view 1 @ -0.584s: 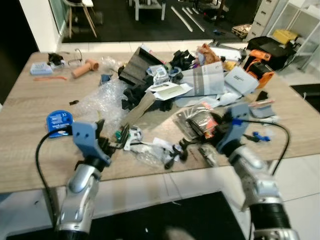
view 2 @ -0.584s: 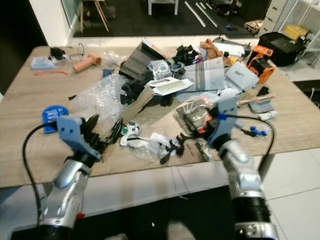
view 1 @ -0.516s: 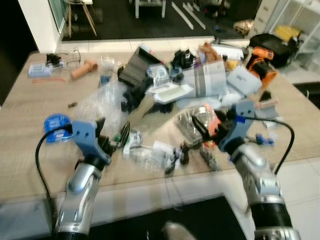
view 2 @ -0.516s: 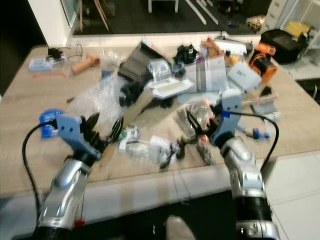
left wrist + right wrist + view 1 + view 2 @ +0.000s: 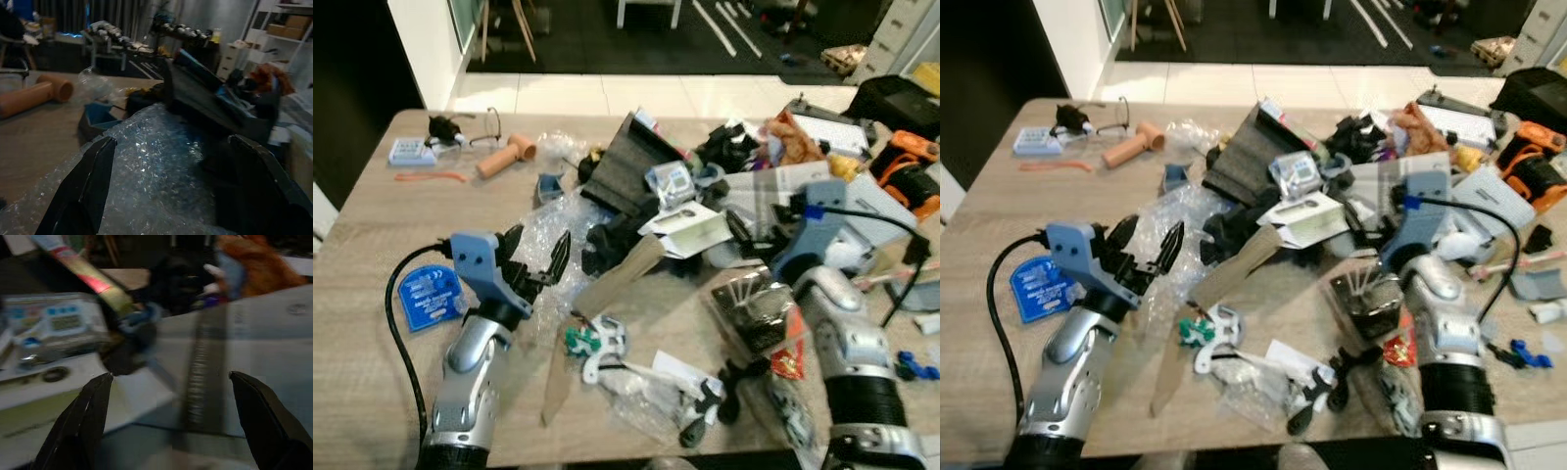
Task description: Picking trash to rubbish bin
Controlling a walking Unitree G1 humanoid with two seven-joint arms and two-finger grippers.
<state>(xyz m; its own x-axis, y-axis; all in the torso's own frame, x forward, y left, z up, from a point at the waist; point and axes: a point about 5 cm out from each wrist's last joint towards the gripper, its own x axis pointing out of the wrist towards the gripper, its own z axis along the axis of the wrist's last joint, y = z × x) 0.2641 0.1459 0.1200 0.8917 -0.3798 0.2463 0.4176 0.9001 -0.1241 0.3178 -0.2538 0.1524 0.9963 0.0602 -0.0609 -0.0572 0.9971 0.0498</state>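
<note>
Bubble wrap (image 5: 161, 161) — below left gripper (image 5: 171, 161) fingers

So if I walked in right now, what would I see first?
Probably the big messy heap of junk on the wooden table: a dark ridged black piece tipped up in the middle, shiny bubble wrap in front of it, and an orange drill at the far right. Then the robot's left tool, open above the bubble wrap, and its right tool, open over pale packaging.

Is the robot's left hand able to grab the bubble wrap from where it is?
No, it has to come down first. The left gripper is open, its fingers spread right over the bubble wrap, and the wrist view shows nothing between them and the wrap.
</note>
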